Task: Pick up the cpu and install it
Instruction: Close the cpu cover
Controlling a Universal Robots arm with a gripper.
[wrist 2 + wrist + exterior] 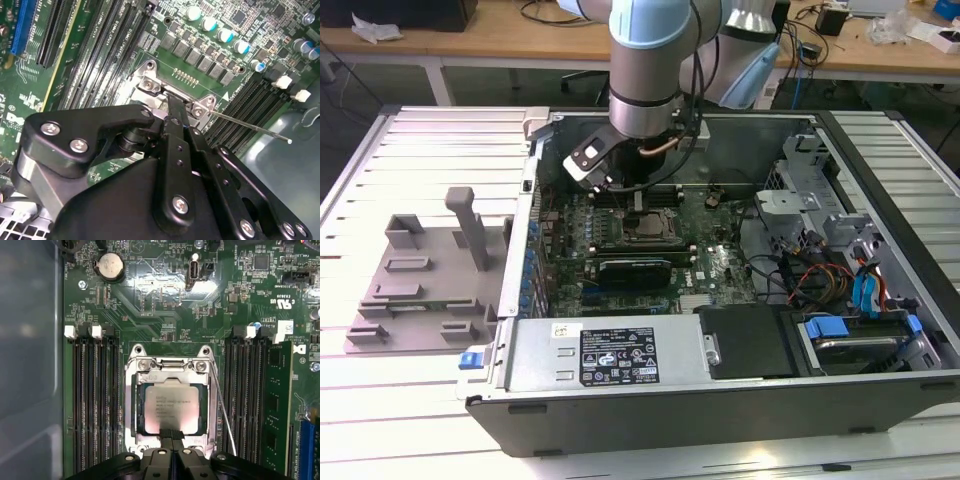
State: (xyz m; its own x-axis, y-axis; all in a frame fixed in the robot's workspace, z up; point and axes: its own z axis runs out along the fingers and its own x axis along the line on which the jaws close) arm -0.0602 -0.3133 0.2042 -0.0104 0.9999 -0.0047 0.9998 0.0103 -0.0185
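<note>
shiny silver-grey metal cpu (pixel 172 409)

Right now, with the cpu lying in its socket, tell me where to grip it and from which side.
Come straight down from above. The cpu lies flat, set inside the metal socket frame, so only its top face and thin rim are reachable. Probably pinch two opposite edges; no side approach looks open.

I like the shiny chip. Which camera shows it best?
The first wrist view: the cpu lies face-on inside the socket frame, the claw at its edge. The exterior view shows it small under the arm. In the second wrist view the claw covers most of the socket frame.
</note>
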